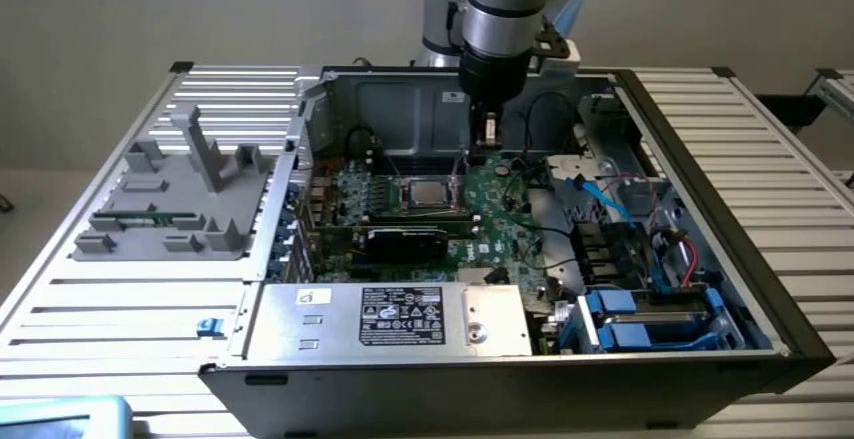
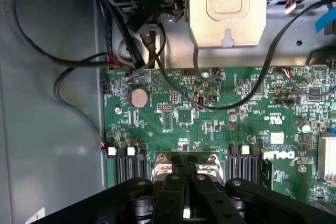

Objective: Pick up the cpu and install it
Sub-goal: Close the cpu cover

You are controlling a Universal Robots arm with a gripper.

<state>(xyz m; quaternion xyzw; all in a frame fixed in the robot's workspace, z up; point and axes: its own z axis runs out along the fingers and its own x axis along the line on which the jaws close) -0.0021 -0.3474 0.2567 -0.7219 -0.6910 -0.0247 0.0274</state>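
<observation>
Tool (image 1: 489, 142) jaws fully shut, nothing visibly in them. It hangs over the motherboard (image 2: 210, 114) inside the open PC case (image 1: 400, 99). cpu (image 1: 427, 194) lies flat in the socket frame (image 1: 398, 191), below the tool and offset toward the exterior view's left, not touching it. Handling guess: light, stiff, slick metal lid, delicate contacts underneath. Take it by two opposite edges, keep it level, don't press on the top.

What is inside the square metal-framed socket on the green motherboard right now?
A small flat square chip with a shiny silver top, the cpu, lies inside the square metal-framed socket. The socket floor beneath it is covered.
</observation>
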